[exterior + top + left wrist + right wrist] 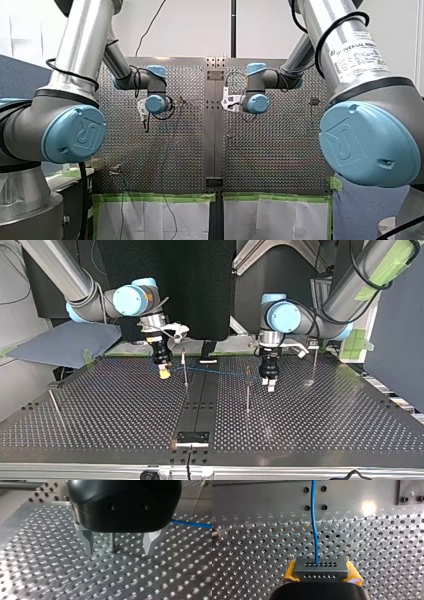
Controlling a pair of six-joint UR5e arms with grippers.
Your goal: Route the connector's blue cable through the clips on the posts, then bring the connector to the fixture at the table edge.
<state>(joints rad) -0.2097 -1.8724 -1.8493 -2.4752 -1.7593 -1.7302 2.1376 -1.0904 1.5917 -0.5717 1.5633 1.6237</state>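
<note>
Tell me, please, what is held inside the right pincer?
Between the yellow pads of the right pincer sits a grey connector, its blue cable leaving one hole in the upper row. The pincer's black body covers the connector's lower part, so its underside cannot be seen.

Left hand (118,554) spread, right hand (321,574) clamped

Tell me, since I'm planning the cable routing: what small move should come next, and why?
Probably shift my left gripper sideways until the blue cable lies between its open fingers: it holds nothing and the cable passes beside it, while my right gripper clamps the connector.
</note>
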